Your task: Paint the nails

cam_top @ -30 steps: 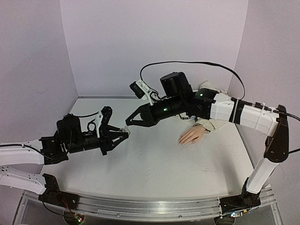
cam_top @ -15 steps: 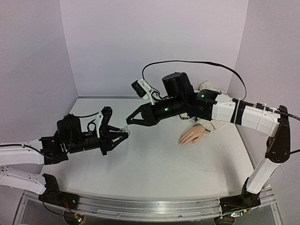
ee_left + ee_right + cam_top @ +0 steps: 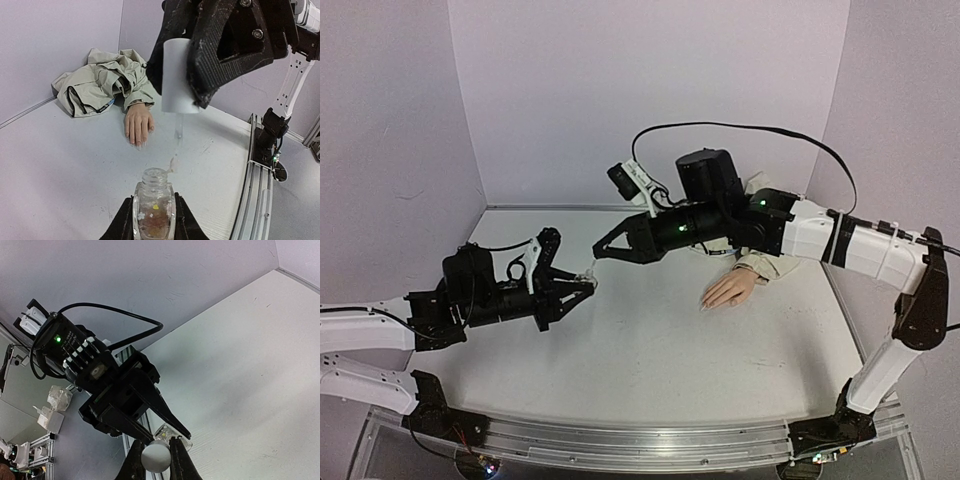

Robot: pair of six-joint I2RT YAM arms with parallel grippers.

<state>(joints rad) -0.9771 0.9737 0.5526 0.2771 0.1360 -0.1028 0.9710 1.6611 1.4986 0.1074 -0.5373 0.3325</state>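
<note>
My left gripper [image 3: 154, 222] is shut on a small clear bottle [image 3: 154, 207] with an open neck, held upright above the table's left middle [image 3: 588, 278]. My right gripper [image 3: 602, 252] is shut on the white cap [image 3: 177, 75]. The cap's brush [image 3: 173, 162] hangs just above and beside the bottle's neck. Seen from the right wrist, the cap [image 3: 156, 456] sits between the fingers, with the bottle [image 3: 174, 432] right behind it. The pale mannequin hand [image 3: 732, 289] lies flat at the right, and its nails [image 3: 139, 144] point toward the table's middle, well away from the brush.
The beige jacket [image 3: 100, 85] is heaped at the back right corner behind the mannequin hand. A black cable [image 3: 740, 130] arches over the right arm. A metal rail [image 3: 620, 440] runs along the near edge. Lilac walls close in the table on three sides.
My right gripper has moved a little up and to the right with the cap, drawing the brush clear of the bottle's neck. The left arm has stayed still.
</note>
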